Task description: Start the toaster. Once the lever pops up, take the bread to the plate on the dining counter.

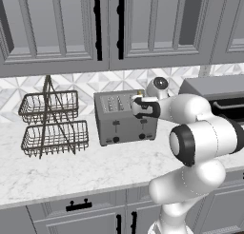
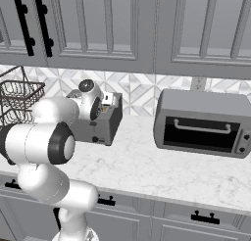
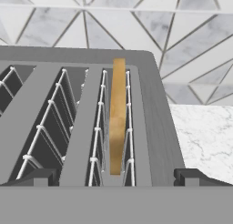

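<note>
Wide-open and empty, gripper (image 3: 116,175) straddles the bread (image 3: 118,116) standing in the toaster (image 3: 154,127); closing off-centre could snag the slot's wire guides.

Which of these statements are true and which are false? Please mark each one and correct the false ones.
1. The bread stands on edge in a slot of the toaster. True.
2. The gripper holds the bread. False: its jaws are open, hovering above the toaster.
3. A two-tier wire basket stands on the same counter as the toaster. True.
4. The toaster oven door is open. False: it is closed.
5. The bread fills the slot farthest from the toaster oven. False: it is in the nearest one.
</note>
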